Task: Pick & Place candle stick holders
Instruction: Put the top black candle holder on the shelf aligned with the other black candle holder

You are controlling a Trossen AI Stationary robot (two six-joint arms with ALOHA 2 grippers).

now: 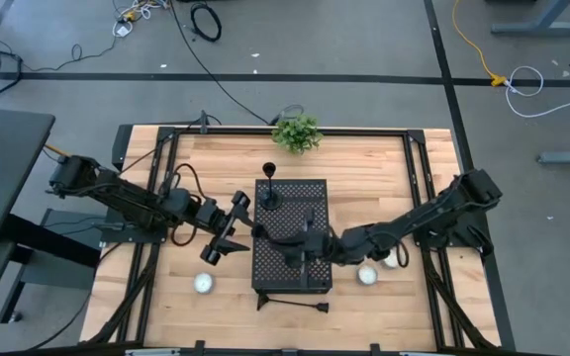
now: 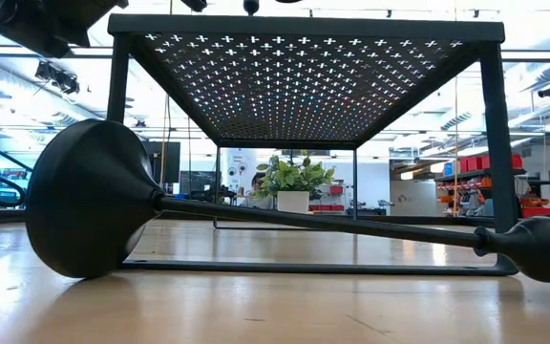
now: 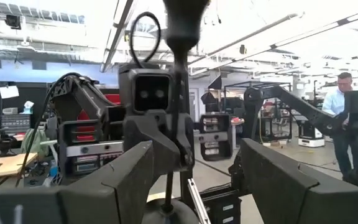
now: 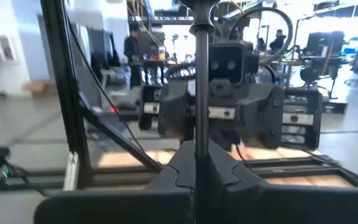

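High view: black perforated box [image 1: 291,235] at centre of wooden tabletop [image 1: 364,163]; one candle stick holder [image 1: 270,186] upright on the box's far left corner; second holder [image 1: 308,241] in the air above the box, stem clenched in right gripper [image 1: 303,245], apparently to be handed to the left gripper; third holder [image 1: 293,303] lying on its side on the tabletop just in front of the box; left gripper [image 1: 237,220] at the box's left edge, fingers parted, nothing held, seemingly ready to receive or assist; white candles [image 1: 204,284] beside the box on both sides; potted plant [image 1: 297,133] at the far edge. Low view: lying holder, flared base near the lens, stem across the box's front. Left wrist view: own fingers [image 3: 126,180] spread, held stem between, right gripper facing beyond. Right wrist view: fingers shut on thin upright stem, left gripper facing beyond.
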